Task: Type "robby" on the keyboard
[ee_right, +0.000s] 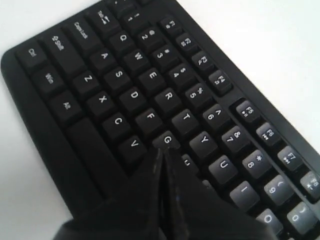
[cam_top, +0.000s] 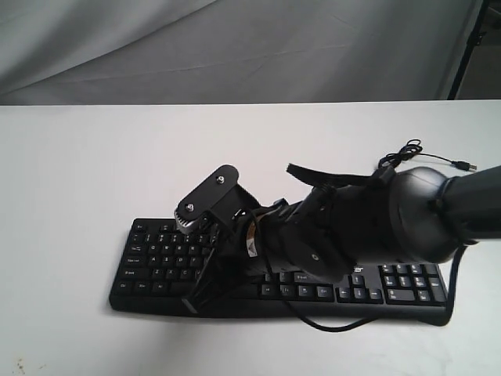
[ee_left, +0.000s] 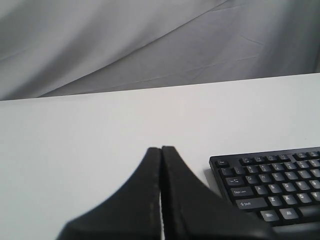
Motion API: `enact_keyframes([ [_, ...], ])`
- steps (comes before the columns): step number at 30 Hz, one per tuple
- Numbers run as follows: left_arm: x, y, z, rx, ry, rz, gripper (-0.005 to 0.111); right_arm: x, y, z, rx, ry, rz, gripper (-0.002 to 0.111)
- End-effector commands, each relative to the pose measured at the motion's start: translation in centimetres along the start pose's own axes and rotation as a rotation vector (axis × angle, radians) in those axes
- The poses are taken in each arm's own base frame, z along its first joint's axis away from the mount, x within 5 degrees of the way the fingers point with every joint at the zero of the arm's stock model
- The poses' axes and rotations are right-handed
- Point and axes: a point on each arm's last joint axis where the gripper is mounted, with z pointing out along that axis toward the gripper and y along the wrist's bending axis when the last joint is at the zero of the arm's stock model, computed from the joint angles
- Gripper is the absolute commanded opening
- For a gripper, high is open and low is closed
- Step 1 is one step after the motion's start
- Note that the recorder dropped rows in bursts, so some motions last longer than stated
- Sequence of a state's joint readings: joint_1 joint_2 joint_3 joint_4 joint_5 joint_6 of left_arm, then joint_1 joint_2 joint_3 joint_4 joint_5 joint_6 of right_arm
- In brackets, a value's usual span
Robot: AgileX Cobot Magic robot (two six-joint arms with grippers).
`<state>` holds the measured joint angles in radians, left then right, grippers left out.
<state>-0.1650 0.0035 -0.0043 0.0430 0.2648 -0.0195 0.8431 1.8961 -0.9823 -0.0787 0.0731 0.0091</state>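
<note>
The keyboard [ee_right: 125, 90] lies flat on the white table [cam_top: 78, 157]. Its white legends read clearly in the right wrist view: Caps Lock, Shift, Ctrl, Win and Alt down its left end, then A S D F G, Z X C V, W E R T Y U I O, and a digit row from 2 to 0 under small function keys. A white mark just beside the number pad is too blurred to read.

The right tool [ee_right: 161, 157] is clenched, fingers pressed together on nothing. Its tip is at the edge of the G key, beside V; whether it touches a key cannot be told.

The left tool [ee_left: 161, 150] is also clenched and empty, held nearly level well above the table, away from the keyboard.

A thin black cable [cam_top: 438, 159] curls on the table behind the keyboard's number-pad end and ends in a plug.
</note>
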Motion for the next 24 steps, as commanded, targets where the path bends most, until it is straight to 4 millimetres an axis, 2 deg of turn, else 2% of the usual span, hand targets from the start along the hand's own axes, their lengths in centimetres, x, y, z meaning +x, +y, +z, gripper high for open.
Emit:
enact_keyframes([
  [1, 0.06, -0.03, 0.01, 0.005, -0.007, 0.003, 0.000, -0.14, 0.24, 0.64, -0.006, -0.025, 0.010, 0.000],
  [24, 0.06, -0.03, 0.01, 0.005, -0.007, 0.003, 0.000, 0.28, 0.27, 1.26, -0.007, -0.010, 0.010, 0.000],
])
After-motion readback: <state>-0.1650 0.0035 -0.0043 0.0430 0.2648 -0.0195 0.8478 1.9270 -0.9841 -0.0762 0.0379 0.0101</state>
